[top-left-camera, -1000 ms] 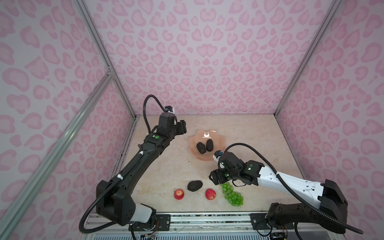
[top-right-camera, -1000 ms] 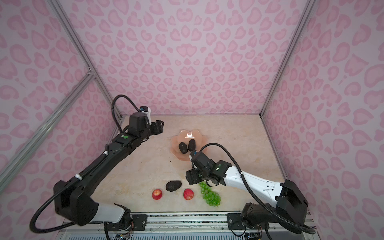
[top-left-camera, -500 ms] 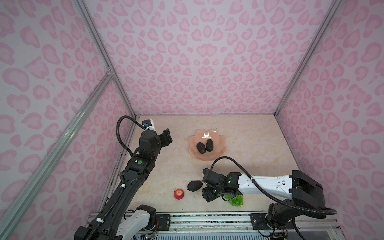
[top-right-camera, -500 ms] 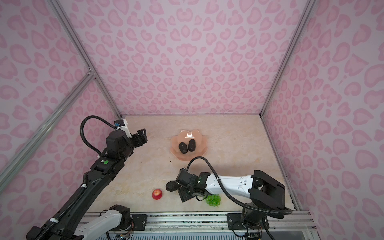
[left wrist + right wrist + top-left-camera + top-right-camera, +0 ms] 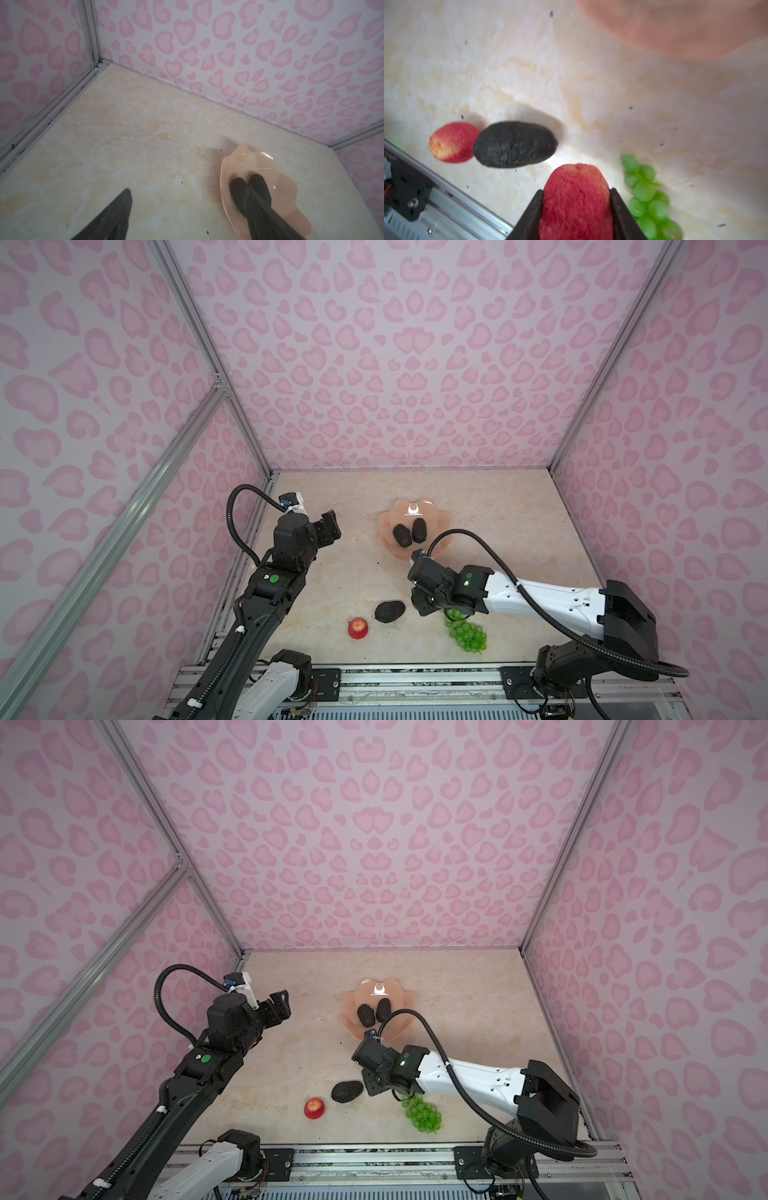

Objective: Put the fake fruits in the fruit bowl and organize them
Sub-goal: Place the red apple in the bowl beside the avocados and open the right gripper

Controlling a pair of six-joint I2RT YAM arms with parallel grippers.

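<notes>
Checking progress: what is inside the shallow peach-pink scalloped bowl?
Two dark, bumpy avocados lie side by side inside the bowl. The right arm's black cable covers part of its near side.

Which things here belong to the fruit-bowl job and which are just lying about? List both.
Job: glossy peach-pink scalloped bowl; two dark bumpy avocados in it; third dark avocado on the marble tabletop; small red apple beside that avocado; second red apple clamped in the right gripper; bunch of green grapes.
Lying about: dark specks on it; aluminium front rail.

3 walls (image 5: 407, 364) papered in pink heart-shaped blotches close round a cream marbled floor (image 5: 478, 506), silver metal posts (image 5: 194, 323) at the corners, light soft and even.
</notes>
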